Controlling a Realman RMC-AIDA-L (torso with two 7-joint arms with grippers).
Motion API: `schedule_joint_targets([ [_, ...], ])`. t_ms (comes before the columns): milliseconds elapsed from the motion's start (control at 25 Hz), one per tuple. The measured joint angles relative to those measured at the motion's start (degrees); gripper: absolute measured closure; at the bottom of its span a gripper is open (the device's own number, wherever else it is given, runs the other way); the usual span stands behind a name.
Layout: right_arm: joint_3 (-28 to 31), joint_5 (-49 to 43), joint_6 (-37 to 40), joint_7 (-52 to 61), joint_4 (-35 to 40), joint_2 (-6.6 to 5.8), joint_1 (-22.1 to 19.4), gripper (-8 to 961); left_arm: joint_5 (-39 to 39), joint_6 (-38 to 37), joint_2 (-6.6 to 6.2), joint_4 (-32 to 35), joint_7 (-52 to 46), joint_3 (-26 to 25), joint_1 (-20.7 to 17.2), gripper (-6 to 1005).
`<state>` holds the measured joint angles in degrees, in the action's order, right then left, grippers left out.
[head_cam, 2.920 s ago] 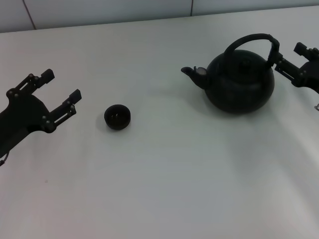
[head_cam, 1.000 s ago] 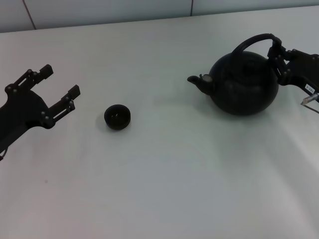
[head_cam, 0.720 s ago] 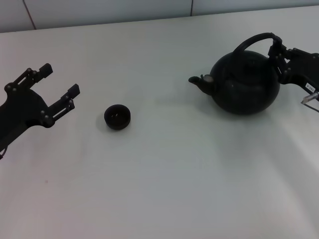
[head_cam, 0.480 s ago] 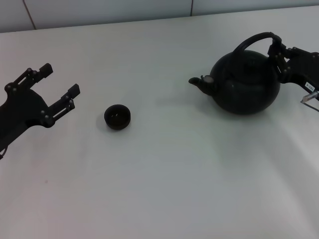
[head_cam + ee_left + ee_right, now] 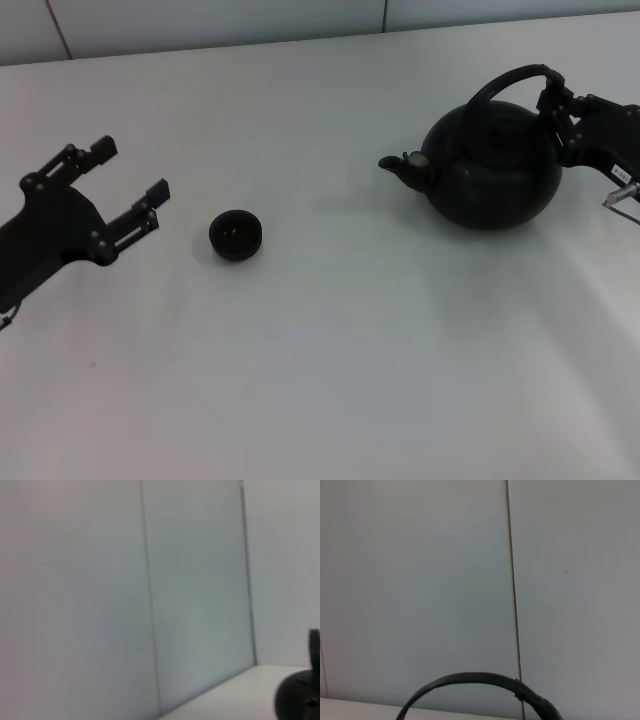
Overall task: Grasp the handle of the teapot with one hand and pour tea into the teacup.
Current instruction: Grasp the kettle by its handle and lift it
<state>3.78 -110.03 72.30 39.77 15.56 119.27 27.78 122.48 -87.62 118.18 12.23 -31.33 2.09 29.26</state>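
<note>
The matte-black teapot (image 5: 490,172) stands on the white table at the right, its spout (image 5: 400,165) pointing left toward the teacup. Its arched handle (image 5: 505,80) rises over the lid. My right gripper (image 5: 556,102) is shut on the handle's right end. The tiny black teacup (image 5: 236,235) sits left of centre. My left gripper (image 5: 130,170) hovers open just left of the teacup, holding nothing. The right wrist view shows the handle (image 5: 475,682) as an arc against the wall. In the left wrist view the teapot (image 5: 299,699) is at the frame edge.
The white table (image 5: 340,340) spreads wide between the teacup and the teapot and toward the front. A pale panelled wall (image 5: 200,20) runs along the table's back edge.
Since the earliest frame my right gripper has closed in on the handle and the teapot has shifted slightly right. In the last half second my left gripper has moved a little toward the teacup.
</note>
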Motion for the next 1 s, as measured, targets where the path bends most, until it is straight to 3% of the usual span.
schedule_joint_targets([
  [80, 0.0, 0.0, 0.0, 0.0, 0.0, 0.0, 0.0, 843, 0.3, -0.4, -0.07, 0.5, -0.5, 1.7, 0.0, 245],
  [160, 0.0, 0.0, 0.0, 0.0, 0.0, -0.03, 0.1, 843, 0.4, -1.0, -0.08, 2.7, -2.9, 6.6, 0.0, 245],
  [200, 0.0, 0.0, 0.1, 0.0, 0.0, -0.03, 0.1, 843, 0.4, -1.6, -0.05, 5.4, -6.8, 12.4, 0.0, 245],
  [360, -0.2, 0.0, 0.1, 0.0, 0.0, -0.05, 0.2, 842, 0.3, -3.1, -0.04, 9.4, -12.1, 18.4, -0.1, 245],
  [600, -0.4, 0.0, 0.5, 0.0, 0.2, -0.1, 0.2, 842, 0.2, -8.3, -0.06, 13.1, -13.5, 19.2, -0.9, 246],
  [1000, -0.5, 0.0, 0.7, 0.0, 0.0, -0.1, 0.1, 843, 0.3, -9.1, -0.14, 17.1, -16.1, 20.4, -2.2, 247],
])
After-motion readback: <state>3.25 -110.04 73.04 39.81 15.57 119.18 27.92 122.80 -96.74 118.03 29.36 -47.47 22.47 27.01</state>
